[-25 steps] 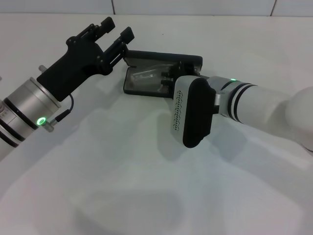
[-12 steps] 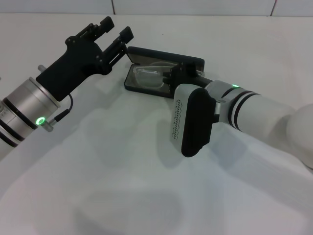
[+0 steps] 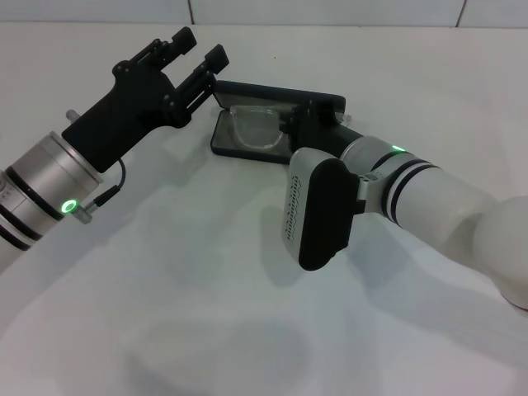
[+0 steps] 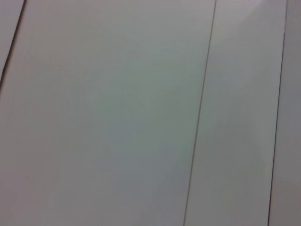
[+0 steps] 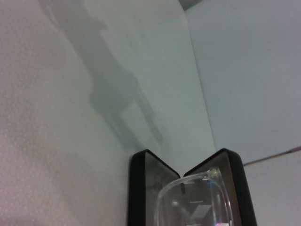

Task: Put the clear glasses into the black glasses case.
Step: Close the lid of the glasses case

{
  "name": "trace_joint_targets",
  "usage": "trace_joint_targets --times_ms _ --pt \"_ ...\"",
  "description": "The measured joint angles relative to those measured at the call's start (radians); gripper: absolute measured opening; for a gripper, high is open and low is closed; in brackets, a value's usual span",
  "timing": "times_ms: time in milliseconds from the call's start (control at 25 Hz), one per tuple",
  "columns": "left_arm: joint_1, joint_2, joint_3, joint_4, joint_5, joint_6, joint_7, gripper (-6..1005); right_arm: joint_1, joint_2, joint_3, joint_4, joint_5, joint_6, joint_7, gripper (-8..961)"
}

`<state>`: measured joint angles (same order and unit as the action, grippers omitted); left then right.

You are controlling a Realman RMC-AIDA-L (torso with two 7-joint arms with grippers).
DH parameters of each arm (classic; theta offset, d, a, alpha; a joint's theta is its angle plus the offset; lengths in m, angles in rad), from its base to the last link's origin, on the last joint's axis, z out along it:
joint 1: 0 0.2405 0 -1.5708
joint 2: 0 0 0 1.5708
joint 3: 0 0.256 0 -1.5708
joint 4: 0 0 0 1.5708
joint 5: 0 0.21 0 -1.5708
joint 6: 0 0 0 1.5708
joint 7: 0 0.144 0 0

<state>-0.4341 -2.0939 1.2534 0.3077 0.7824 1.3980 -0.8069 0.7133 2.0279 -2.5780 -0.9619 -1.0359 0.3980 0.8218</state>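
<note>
Head view, white table (image 3: 206, 313), tiled wall behind, left claw (image 3: 198, 51) parted, right claw holding the clear glasses.

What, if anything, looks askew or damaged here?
Nothing stands out. The right gripper is lifting the clear glasses out of the open black glasses case, left gripper raised beside it; no damage shows.

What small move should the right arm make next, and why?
Probably keep hold and lift the glasses clear. The right gripper is at the open black glasses case, with the clear glasses held over its lower half, so lifting them clear of the case seems next. The left gripper waits raised beside the case.
</note>
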Motion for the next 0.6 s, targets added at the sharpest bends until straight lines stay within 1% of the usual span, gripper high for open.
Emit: trace_joint_targets --times_ms 280,600 --pt "0.002 -0.001 0.015 -0.003 0.0 0.005 -0.001 568 0.009 0.0 -0.018 -0.006 0.088 0.059 -0.065 66" --pt "0.019 -0.001 0.015 0.0 -0.002 0.007 0.001 567 -0.008 0.0 -0.03 -0.055 0.082 0.047 -0.102 66"
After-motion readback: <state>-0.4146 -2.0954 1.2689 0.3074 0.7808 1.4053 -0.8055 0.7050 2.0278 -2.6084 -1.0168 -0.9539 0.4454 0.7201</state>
